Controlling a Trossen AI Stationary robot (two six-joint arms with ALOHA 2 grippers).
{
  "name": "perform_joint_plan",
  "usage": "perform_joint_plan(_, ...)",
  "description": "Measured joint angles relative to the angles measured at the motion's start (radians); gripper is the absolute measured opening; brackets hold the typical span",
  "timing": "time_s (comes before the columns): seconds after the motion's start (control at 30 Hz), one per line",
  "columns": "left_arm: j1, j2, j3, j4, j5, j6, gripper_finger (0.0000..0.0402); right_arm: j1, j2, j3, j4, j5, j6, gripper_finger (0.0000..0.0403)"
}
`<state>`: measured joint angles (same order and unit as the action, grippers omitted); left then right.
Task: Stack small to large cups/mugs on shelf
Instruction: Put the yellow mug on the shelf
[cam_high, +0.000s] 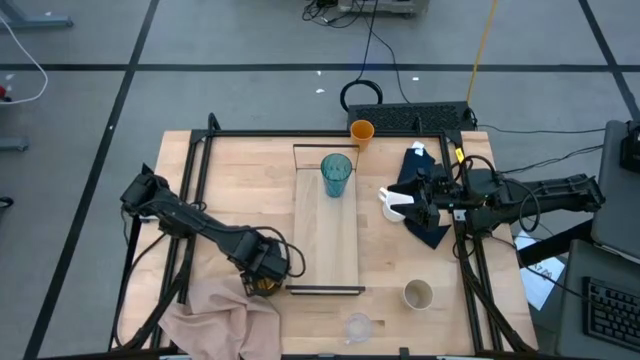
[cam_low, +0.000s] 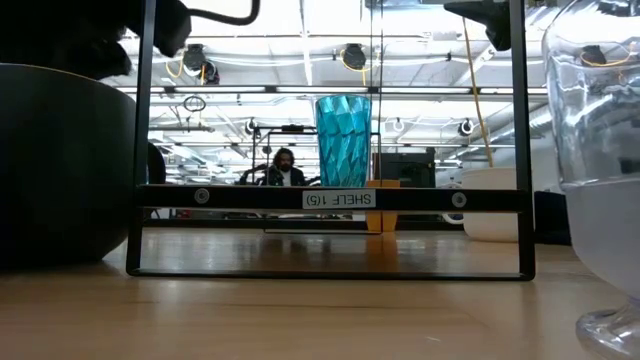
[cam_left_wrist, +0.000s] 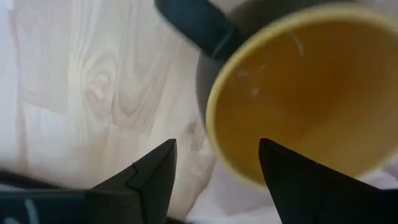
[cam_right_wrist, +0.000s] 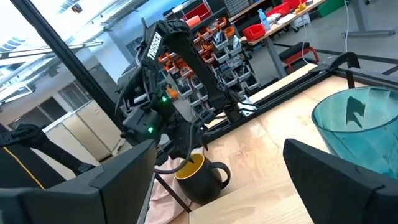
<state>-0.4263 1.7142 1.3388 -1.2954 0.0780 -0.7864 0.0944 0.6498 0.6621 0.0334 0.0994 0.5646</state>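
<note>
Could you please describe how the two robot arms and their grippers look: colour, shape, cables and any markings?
Both arms are dark, almost black, built from jointed segments. The left arm carries white "TROSSEN" lettering, a small green light and thin dark cables. The left gripper has two dark, wedge-shaped fingers with angular edges. The right gripper has two broad, flat dark fingers. The right arm shows dark cable loops along its side.
</note>
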Motion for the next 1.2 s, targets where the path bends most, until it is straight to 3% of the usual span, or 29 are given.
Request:
perform_joint_plan(0.43, 0.0, 0.0, -0.024, 0.048, 0.006, 0.03, 0.0211, -0.001, 0.0, 0.0, 0.0, 0.005, 0.0, 0.0343)
perform_joint_plan(0.8, 0.002, 0.002, -0.024, 0.055, 0.018, 0.069, 0.0016, -0.001, 0.0, 0.0, 0.0, 0.008, -0.002, 0.0343)
perform_joint_plan(1.2, 0.033, 0.002, -0.024, 0.065, 0.019, 0.061, 0.0014, -0.001, 0.003, 0.0, 0.0, 0.008, -0.004, 0.0343)
